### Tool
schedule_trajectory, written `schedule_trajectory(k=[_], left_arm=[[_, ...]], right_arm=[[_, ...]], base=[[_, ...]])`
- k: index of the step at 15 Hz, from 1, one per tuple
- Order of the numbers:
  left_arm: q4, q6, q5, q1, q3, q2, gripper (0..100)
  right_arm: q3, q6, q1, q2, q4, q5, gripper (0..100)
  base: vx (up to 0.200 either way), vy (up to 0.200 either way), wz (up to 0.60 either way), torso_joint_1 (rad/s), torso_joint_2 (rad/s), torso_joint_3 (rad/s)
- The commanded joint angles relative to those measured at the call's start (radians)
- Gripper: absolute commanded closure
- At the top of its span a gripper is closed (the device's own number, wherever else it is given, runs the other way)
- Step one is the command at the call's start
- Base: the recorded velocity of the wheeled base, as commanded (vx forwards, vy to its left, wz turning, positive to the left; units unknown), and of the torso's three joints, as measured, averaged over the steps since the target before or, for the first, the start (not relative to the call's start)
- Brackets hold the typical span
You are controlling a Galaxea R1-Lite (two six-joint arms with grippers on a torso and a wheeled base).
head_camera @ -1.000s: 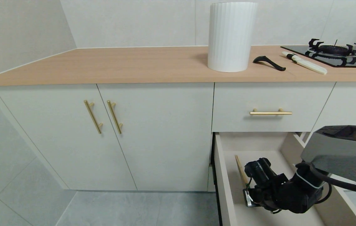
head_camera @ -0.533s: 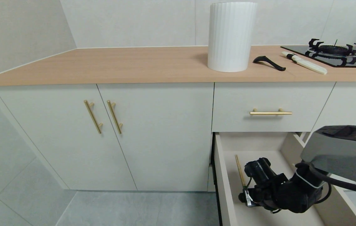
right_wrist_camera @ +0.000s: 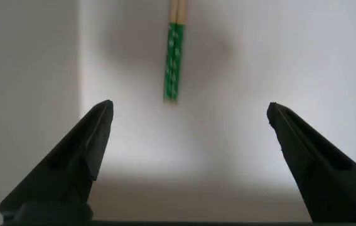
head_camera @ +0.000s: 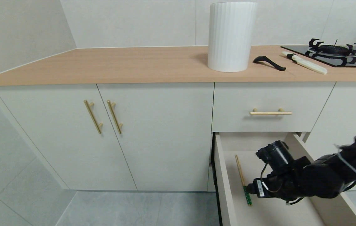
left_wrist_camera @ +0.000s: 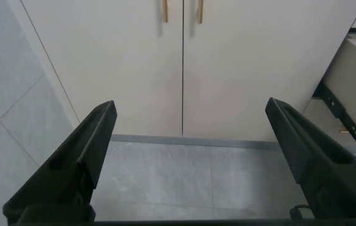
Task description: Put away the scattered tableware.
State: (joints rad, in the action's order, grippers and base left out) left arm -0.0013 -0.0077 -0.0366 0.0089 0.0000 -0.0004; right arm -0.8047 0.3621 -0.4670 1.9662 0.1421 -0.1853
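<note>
A long wooden counter is seen above pale cabinet doors, with a lower drawer pulled open at the right. A tall white ribbed canister is set upright on the counter, and a black stove is fitted at the far right. The right gripper is held inside the open drawer, its fingers spread wide and nothing gripped between them. The left gripper is held low before the cabinet doors, above the grey floor tiles, its fingers likewise parted and empty. A white knife and a black spoon are left lying on the counter between the canister and the stove, the spoon nearer the canister. A pair of chopsticks is laid flat on the drawer floor along its left wall, the green-patterned ends turned to the near side, just beside the right gripper's fingertips and apart from them.
</note>
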Motion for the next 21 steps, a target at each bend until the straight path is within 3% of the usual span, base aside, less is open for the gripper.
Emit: schedule_trajectory(k=[1, 5, 9, 13, 21], left_arm=[[0.000, 0.000, 0.000, 0.000, 0.000, 0.000, 0], [0.000, 0.000, 0.000, 0.000, 0.000, 0.000, 0], [0.000, 0.000, 0.000, 0.000, 0.000, 0.000, 0], [0.000, 0.000, 0.000, 0.000, 0.000, 0.000, 0], [0.000, 0.000, 0.000, 0.000, 0.000, 0.000, 0]], right_arm=[[-0.107, -0.011, 0.054, -0.357, -0.302, 0.058, 0], [-0.125, -0.123, 0.176, -0.483, -0.331, 0.055, 0], [-0.123, -0.127, 0.182, -0.494, -0.325, 0.056, 0], [-0.123, -0.127, 0.183, -0.492, -0.325, 0.055, 0], [-0.119, -0.127, 0.185, -0.484, -0.325, 0.055, 0]], base=[[0.000, 0.000, 0.00, 0.000, 0.00, 0.000], [0.000, 0.000, 0.00, 0.000, 0.00, 0.000], [0.000, 0.000, 0.00, 0.000, 0.00, 0.000], [0.000, 0.000, 0.00, 0.067, -0.22, -0.239], [0.000, 0.000, 0.00, 0.143, -0.48, -0.307]])
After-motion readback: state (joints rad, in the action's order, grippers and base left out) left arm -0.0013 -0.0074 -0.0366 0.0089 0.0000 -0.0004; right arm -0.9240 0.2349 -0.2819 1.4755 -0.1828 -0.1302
